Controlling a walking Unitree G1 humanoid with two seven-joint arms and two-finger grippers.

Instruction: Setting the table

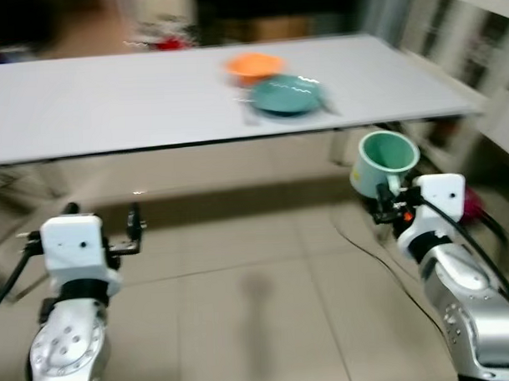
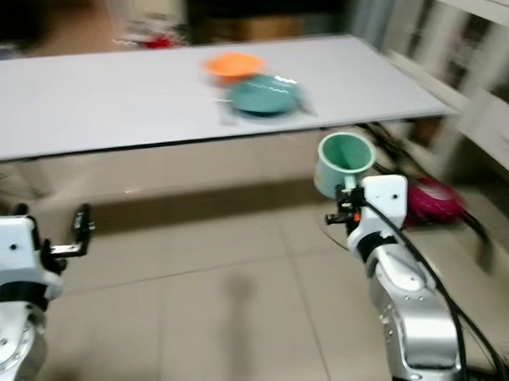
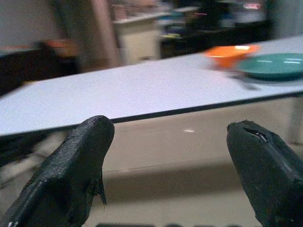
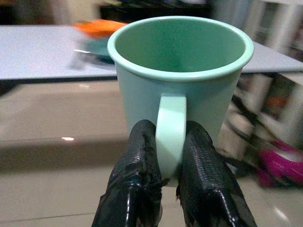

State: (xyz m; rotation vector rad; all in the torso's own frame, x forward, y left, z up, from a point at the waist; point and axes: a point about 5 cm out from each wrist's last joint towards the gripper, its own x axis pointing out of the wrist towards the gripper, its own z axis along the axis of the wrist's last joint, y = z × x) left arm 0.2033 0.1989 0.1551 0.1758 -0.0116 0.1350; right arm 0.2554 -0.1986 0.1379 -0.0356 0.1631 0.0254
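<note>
Mug (image 4: 180,80): pale green, smooth and matt, round with a rolled rim and a flat loop handle; we see it upright, mouth up, carried in the air higher than and in front of the worktop's near edge, toward the right end.
Right claw (image 4: 169,161): two black, rough-textured fingers (image 4: 137,175) clamped on the mug's handle, one on each side.
Left claw (image 3: 170,161): fingers spread wide with nothing between them; we see it raised over the floor, short of the worktop, on the left.
Worktop (image 1: 109,104): long, flat, pale grey slab with a thin dark edge; it stands ahead of both arms.
Bowl (image 1: 254,65): orange, shallow and round, on the worktop right of the middle.
Plate (image 1: 286,95): teal, glossy, round, just in front of the bowl; blur keeps us from telling whether they touch.
Floor (image 1: 242,308): large beige tiles, slightly shiny, with thin grout lines.
Shelving (image 1: 475,49): white frame at the right, beside the worktop's end.
Pink thing (image 2: 435,199): on the floor beyond the right arm, too blurred to name.
Cable (image 1: 370,253): dark, lying on the tiles near the right arm.
</note>
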